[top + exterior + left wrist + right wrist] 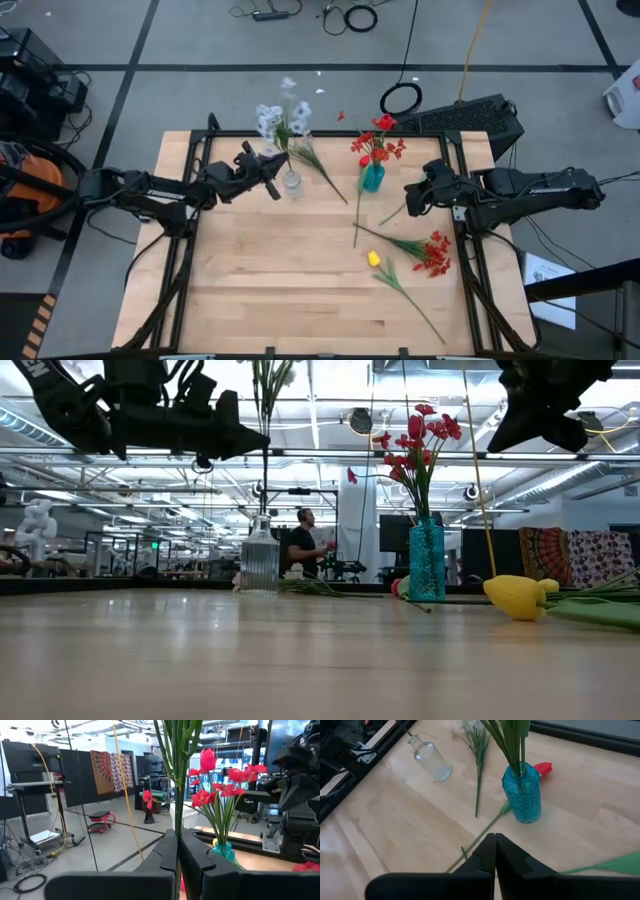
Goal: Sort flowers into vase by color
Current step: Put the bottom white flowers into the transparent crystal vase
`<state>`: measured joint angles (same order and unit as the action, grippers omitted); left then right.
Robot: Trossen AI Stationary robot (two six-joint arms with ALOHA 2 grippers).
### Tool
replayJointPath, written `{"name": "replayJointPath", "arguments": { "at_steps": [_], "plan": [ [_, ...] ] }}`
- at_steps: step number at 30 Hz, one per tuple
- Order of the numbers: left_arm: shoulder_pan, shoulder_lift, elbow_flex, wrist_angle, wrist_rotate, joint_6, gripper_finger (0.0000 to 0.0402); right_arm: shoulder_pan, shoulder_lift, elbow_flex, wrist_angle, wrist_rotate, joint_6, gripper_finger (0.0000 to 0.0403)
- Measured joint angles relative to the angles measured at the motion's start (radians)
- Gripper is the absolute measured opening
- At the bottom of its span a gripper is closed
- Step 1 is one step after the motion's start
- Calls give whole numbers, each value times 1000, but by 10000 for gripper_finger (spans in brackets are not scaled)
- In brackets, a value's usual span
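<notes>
My left gripper (pixel 272 172) is shut on the green stems of a pale white wispy spray (pixel 282 116), right above the clear glass vase (pixel 291 182). My right gripper (pixel 410 197) is shut and empty, high over the table beside the blue vase (pixel 372 180), which holds red flowers (pixel 378 140). A red tulip lies on the table behind the blue vase, and its stem (pixel 480 837) passes left of my right gripper (pixel 495 840). A yellow tulip (pixel 374 259), a red spray (pixel 435 252) and a green wispy spray (pixel 322 168) lie flat on the table. My left gripper pinches the spray's bundle of green stems (pixel 177 815) between its two fingers, well below the blossoms. The fingers come level from the table's left and lie across the stems. The spray stands upright, and its lower end (pixel 264 500) reaches down into the clear vase's mouth.
The clear vase (pixel 260 560) and the blue vase (pixel 427 560) stand at the table's far middle. The near left of the wooden table (pixel 260 290) is bare. A black frame rail (pixel 180 250) runs along each side. A person stands in the room far beyond the table.
</notes>
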<state>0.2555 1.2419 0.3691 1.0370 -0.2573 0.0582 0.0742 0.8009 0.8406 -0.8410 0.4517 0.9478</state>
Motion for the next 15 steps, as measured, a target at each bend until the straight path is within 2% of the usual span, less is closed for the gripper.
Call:
{"name": "replayJointPath", "arguments": {
  "at_steps": [15],
  "plan": [
    [1, 0, -24, -59, 0, -1, 10, 0, 0, 0, 0, 25, 2, 0]
  ]
}}
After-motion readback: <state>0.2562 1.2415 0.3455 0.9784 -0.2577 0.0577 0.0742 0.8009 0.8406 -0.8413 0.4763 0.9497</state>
